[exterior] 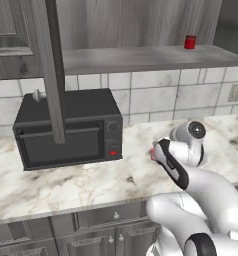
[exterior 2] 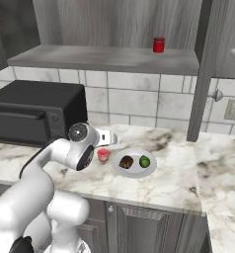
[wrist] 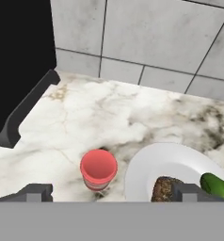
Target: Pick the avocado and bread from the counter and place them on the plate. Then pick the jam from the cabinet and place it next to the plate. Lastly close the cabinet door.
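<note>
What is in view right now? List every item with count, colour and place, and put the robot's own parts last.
plate: one, white, on the counter right of the microwave
bread: one, dark brown, on the plate, left side
avocado: one, green, on the plate, right of the bread
pink jar: one, light red, standing on the counter just left of the plate
red jar: one, darker red, on the cabinet shelf
microwave: one, black, on the counter at the left
cabinet doors: two, grey, swung open, seen edge-on
counter: one, white marble with brown veining
wall socket: one, beige, on the tiled wall
arm: one, white with dark joints
gripper: one, dark fingertips, open above the pink jar
</note>
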